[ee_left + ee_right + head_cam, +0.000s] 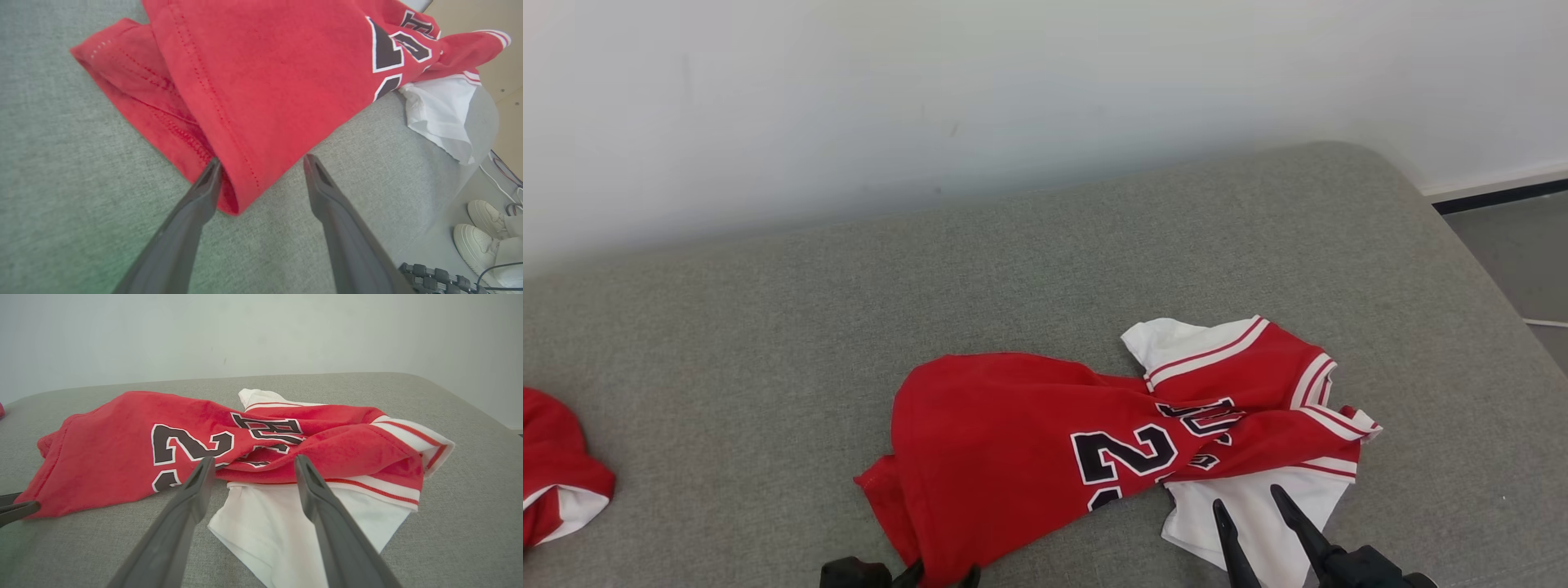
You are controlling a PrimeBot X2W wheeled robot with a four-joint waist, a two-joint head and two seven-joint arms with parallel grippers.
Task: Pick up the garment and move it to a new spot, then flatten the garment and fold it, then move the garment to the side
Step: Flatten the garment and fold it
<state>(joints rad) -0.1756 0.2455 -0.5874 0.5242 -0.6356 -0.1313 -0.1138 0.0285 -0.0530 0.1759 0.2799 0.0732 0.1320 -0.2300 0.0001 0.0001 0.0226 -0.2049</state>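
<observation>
Red jersey: soft, light, limp.
Grip: near hem, white flap.
Left tool: released, straddling hem.
Right tool: released.

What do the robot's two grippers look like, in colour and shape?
The left gripper and the right gripper look alike: each has two long, smooth, dark grey fingers that narrow to pointed tips, plain and without markings.

Another red garment lies far left on the grey cushion; white shoes stand on the floor.
</observation>
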